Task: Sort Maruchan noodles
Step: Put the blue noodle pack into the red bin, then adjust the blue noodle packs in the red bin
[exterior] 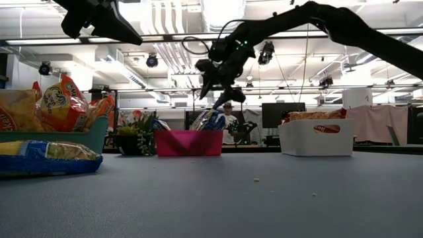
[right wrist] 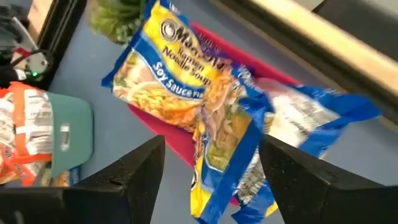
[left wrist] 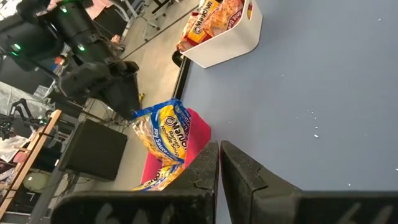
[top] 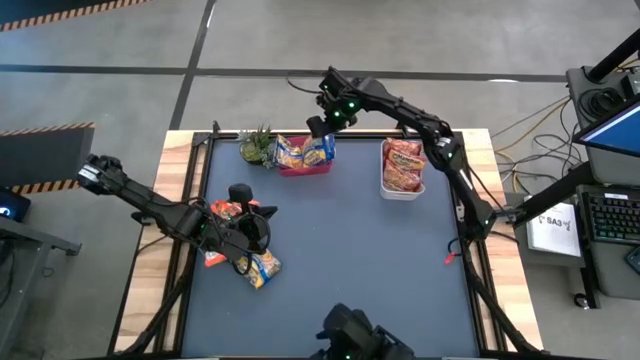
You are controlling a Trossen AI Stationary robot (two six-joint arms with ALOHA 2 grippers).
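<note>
Packets piled too high in the pink bin?

Left gripper [top: 243, 240] sits over the left-middle part of the desk [top: 350, 250], fingers pressed together with nothing in them, right by the teal bin [top: 222, 212] of orange packets [exterior: 63, 102]. A loose yellow-and-blue packet [top: 263, 268] lies on the desk just beside it. If that arm swings without lifting, I reckon it could shove that packet toward the edge.

Middle of the far side: the pink bin [top: 305, 165] already holds yellow-and-blue packets [right wrist: 171, 81], and they stick up over the rim. Right gripper [top: 318, 126] hovers just above it with fingers spread. No packet is held between them. My worry is a packet slides off the heap and ends up on the desk or against the small plant [top: 257, 146] next door.

Far right, the white bin [top: 402, 188] with red packets [top: 403, 162] looks fine, close beside the right arm.
</note>
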